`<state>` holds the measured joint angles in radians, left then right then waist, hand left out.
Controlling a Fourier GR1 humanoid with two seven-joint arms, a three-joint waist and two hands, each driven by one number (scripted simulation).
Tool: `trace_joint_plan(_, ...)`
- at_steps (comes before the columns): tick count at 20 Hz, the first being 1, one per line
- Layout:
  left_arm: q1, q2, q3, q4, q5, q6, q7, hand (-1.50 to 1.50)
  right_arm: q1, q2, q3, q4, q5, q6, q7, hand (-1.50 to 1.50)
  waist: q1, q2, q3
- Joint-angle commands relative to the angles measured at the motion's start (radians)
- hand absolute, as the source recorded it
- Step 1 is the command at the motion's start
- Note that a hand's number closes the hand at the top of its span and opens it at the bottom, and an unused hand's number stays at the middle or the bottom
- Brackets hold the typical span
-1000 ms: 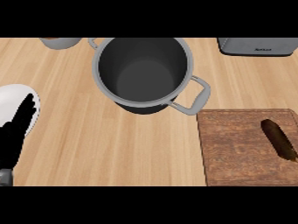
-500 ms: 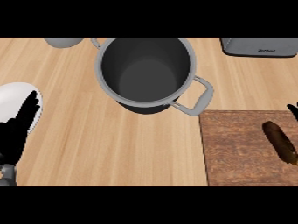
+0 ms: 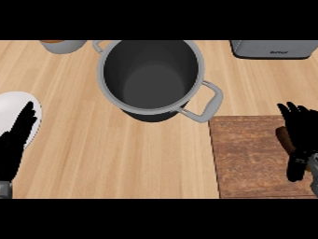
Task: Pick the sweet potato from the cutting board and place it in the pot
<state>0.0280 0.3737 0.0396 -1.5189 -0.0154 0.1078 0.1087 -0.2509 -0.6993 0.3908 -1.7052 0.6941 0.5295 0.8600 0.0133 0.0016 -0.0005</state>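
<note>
A dark brown sweet potato [image 3: 283, 136] lies on the wooden cutting board [image 3: 247, 158] at the lower right; only its upper end shows. My right hand [image 3: 308, 135] hangs over it with straight fingers pointing up the view, covering most of it. The grey pot [image 3: 152, 77] stands open and empty at the top centre, one handle pointing toward the board. My left hand [image 3: 8, 145] rests open at the lower left edge, over a white plate.
A white plate [image 3: 3, 109] lies at the left edge under my left hand. A grey cup [image 3: 63, 45] sits at the top left and a grey appliance [image 3: 277, 48] at the top right. Bare wooden counter [image 3: 120, 158] spreads between plate and board.
My right hand has come in from the right edge and moved left over the sweet potato, now covering most of it. The view has shifted slightly. The left hand has stayed put.
</note>
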Motion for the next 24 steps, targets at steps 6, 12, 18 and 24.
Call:
trace_joint_plan(6, 0.015, -0.048, 0.015, -0.022, -0.027, -0.021, 0.021, 0.0, -0.043, 0.121, -0.023, 0.167, 0.147, 0.042, -0.034, -1.5, -0.009, -0.001, 0.0)
trace_joint_plan(12, 0.014, -0.063, 0.039, -0.034, -0.047, -0.037, 0.012, 0.0, -0.015, 0.133, -0.061, 0.222, 0.219, 0.052, -0.085, -1.5, -0.01, -0.002, 0.001)
trace_joint_plan(18, -0.068, -0.057, 0.065, 0.013, -0.07, -0.056, 0.074, 0.0, -0.062, 0.163, -0.097, 0.39, 0.317, -0.026, -0.196, -1.5, -0.009, -0.001, 0.001)
trace_joint_plan(24, 0.084, -0.08, 0.075, -0.094, -0.067, -0.099, 0.0, 0.0, 0.018, 0.146, -0.156, 0.32, 0.346, -0.028, -0.227, -1.5, -0.011, -0.003, 0.001)
